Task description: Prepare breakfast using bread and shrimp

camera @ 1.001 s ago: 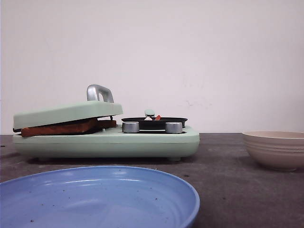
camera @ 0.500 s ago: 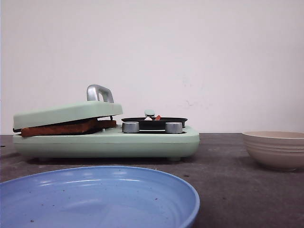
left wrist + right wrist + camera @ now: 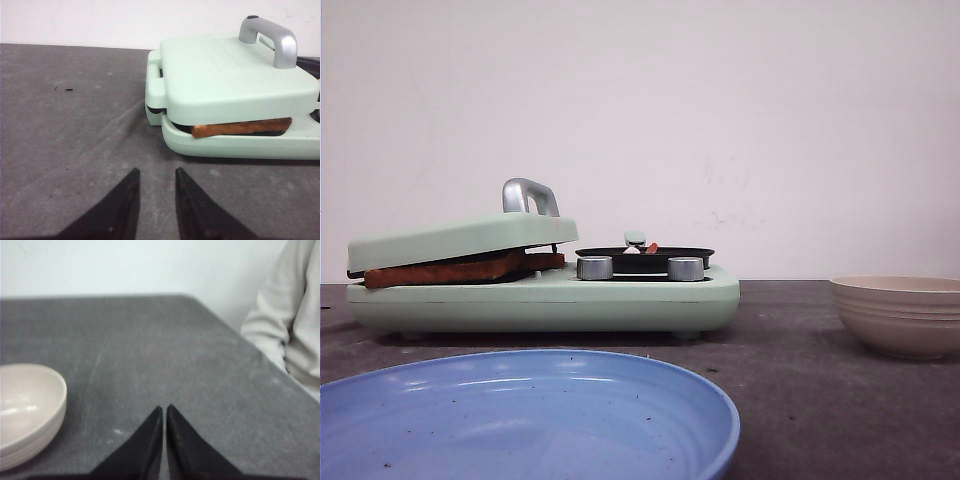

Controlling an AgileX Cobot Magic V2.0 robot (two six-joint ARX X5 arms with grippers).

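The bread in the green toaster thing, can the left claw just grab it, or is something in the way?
Yes: the pale green lid lies tilted on top of the bread, so only a brown crust edge sticks out. The grey table between the left gripper and the sandwich maker looks bare. The lid's silver handle probably needs lifting first.

Your hidden and cut-off items:
- Toasted brown bread (image 3: 241, 128): only its crust edge shows, ahead of the left jaws; the pale green hinged lid (image 3: 230, 75) covers the rest.
- Tiny reddish shrimp pieces (image 3: 650, 247): too small to count.
- Round blue plate (image 3: 520, 420), beige ribbed bowl (image 3: 25, 415): cropped by frame edges.
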